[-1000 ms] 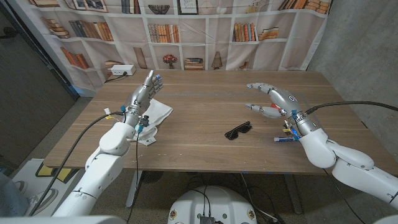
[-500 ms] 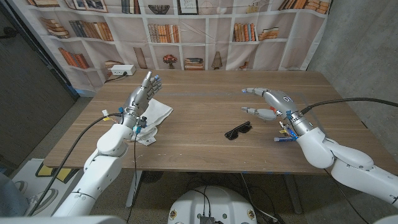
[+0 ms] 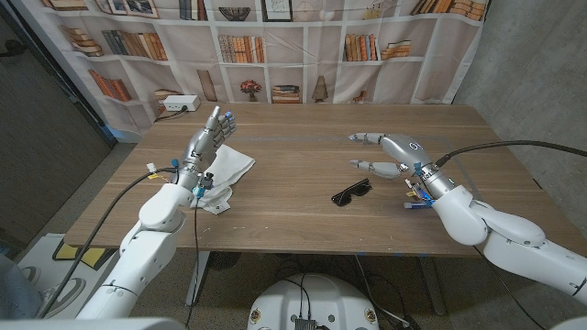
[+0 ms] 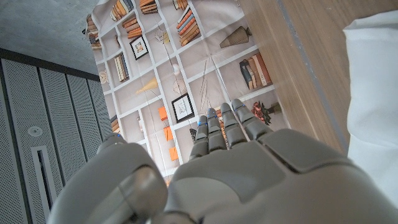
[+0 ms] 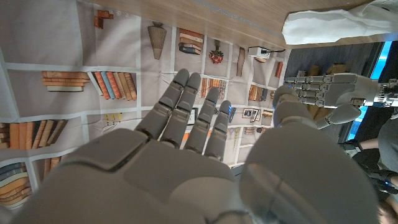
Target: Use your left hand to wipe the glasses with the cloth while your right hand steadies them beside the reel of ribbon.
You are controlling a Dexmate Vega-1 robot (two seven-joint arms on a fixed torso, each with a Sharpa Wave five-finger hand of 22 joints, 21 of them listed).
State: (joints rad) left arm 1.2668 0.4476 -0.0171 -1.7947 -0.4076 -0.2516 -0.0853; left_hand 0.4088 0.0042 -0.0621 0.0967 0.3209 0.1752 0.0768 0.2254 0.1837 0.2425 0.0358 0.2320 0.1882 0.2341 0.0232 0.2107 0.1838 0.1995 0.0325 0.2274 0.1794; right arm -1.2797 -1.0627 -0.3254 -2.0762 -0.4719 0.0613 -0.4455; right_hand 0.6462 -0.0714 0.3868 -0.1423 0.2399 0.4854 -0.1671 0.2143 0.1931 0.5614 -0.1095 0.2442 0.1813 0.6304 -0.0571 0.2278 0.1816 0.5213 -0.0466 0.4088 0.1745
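The black folded glasses point(image 3: 351, 193) lay on the wooden tabletop point(image 3: 303, 147), long axis slanting toward the far right. The right hand point(image 3: 390, 154) hovered beyond them, fingers point(image 3: 360, 137) wide, empty; the left hand point(image 3: 207, 141) stood straight-fingered, empty, by the white crumpled cloth point(image 3: 229, 170).

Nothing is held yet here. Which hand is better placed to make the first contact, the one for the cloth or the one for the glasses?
Probably the right. The left hand is open high above the table near the white cloth, while the open right hand is lower and coming down near the black glasses.
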